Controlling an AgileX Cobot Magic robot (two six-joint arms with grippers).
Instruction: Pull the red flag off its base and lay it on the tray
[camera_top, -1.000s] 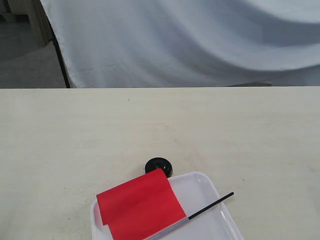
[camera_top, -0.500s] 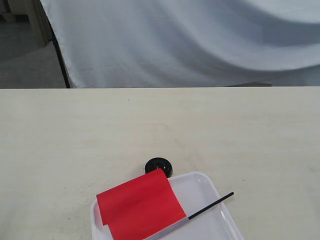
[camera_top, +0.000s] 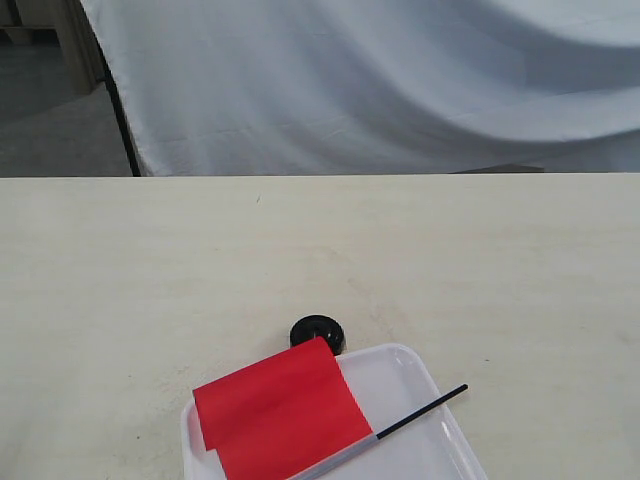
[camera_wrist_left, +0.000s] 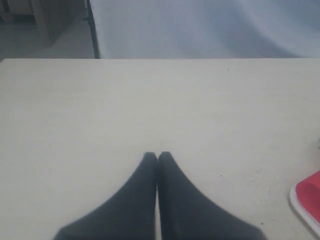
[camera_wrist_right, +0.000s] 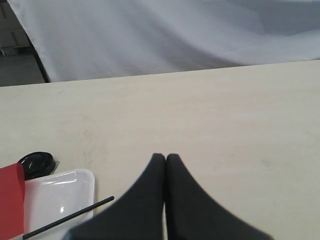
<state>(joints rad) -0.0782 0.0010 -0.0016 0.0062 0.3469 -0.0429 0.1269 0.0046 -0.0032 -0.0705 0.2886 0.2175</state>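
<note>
The flag (camera_top: 280, 410) lies flat on the tray (camera_top: 410, 375), cloth over the left part; its pole (camera_top: 420, 410) runs to the right, and the black end projects past the right rim; the lower part is cut off by the frame edge. The base (camera_top: 318, 332) stands on the table (camera_top: 300, 230) just beyond the far rim, with no pole in it. Across the last second the exterior view shows no change: flag, tray and base keep the same positions, and no arm enters that view. The left gripper (camera_wrist_left: 157, 156) is off to the left of the tray over bare table, fingertips pressed together, holding nothing; the right gripper (camera_wrist_right: 165, 157) is likewise closed and empty, near the pole end but clear of it. Judgement: the placement is complete and stable; no further step appears to be required.
</note>
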